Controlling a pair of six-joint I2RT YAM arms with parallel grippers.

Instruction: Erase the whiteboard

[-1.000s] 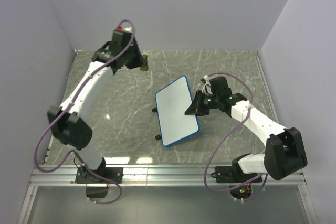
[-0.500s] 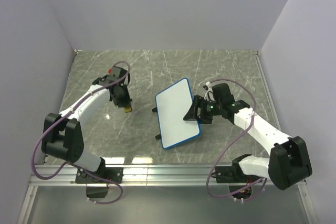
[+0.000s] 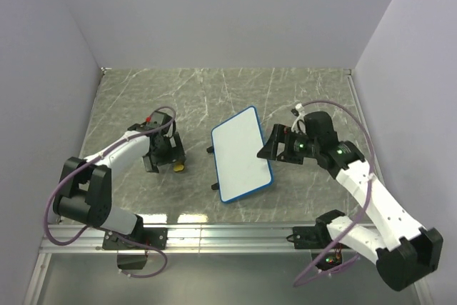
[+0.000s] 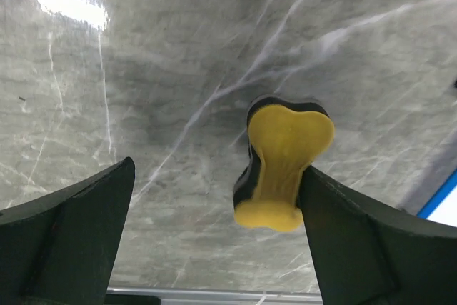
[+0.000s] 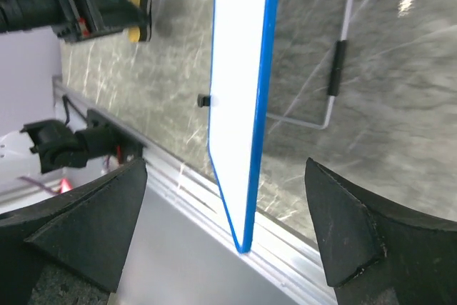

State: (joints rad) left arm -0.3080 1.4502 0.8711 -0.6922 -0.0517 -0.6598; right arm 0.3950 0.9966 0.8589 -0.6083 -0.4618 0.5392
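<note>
Lowered since a second ago, the left gripper [image 3: 168,155] is seen spread wide around the set-down eraser [image 4: 282,155]. The right gripper [image 3: 270,146], likewise open, is drawn back from the clean whiteboard [image 3: 241,151]. Only withdrawal is judged left.

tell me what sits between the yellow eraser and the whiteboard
Just bare marble tabletop, apart from the whiteboard's two small black feet poking out toward the yellow eraser; the top external view shows it.

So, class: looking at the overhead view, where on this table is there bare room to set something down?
Free: the table strip along the back wall, beyond the whiteboard; the near strip between whiteboard and front rail. Crowded: around the eraser at the open left gripper, and the whiteboard's right edge, straddled by the open right gripper.
</note>
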